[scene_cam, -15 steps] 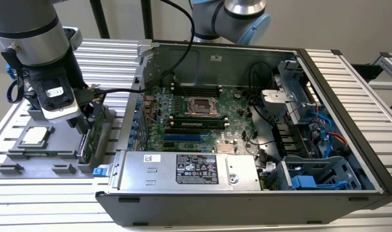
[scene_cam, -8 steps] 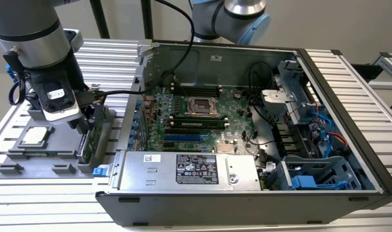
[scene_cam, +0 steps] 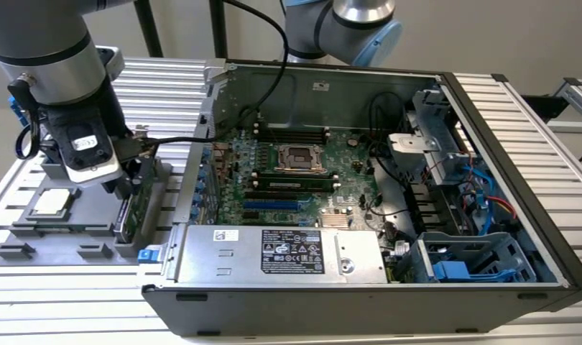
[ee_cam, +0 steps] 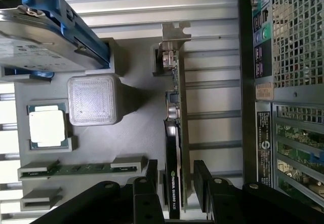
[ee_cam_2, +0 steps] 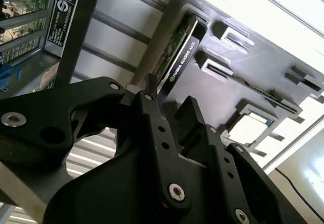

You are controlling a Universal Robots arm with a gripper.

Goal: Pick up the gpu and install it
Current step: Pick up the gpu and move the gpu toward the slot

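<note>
Your gripper (ee_cam: pixel 176 164) is spread open, fingers (ee_cam: pixel 153 171) straddling the gpu (ee_cam: pixel 173 133) with a small gap on either side, not pinching it. The card's standing on edge in the gray tray (ee_cam: pixel 136 133), beside the case (scene_cam: pixel 301 90).

An open case (scene_cam: pixel 348 309) with its motherboard (scene_cam: pixel 301 169) exposed sits on a slatted table (scene_cam: pixel 162 79). Beside it, a grey tray (scene_cam: pixel 70 242) holds a CPU (scene_cam: pixel 52 202) and a hard drive (ee_cam: pixel 35 41).
</note>
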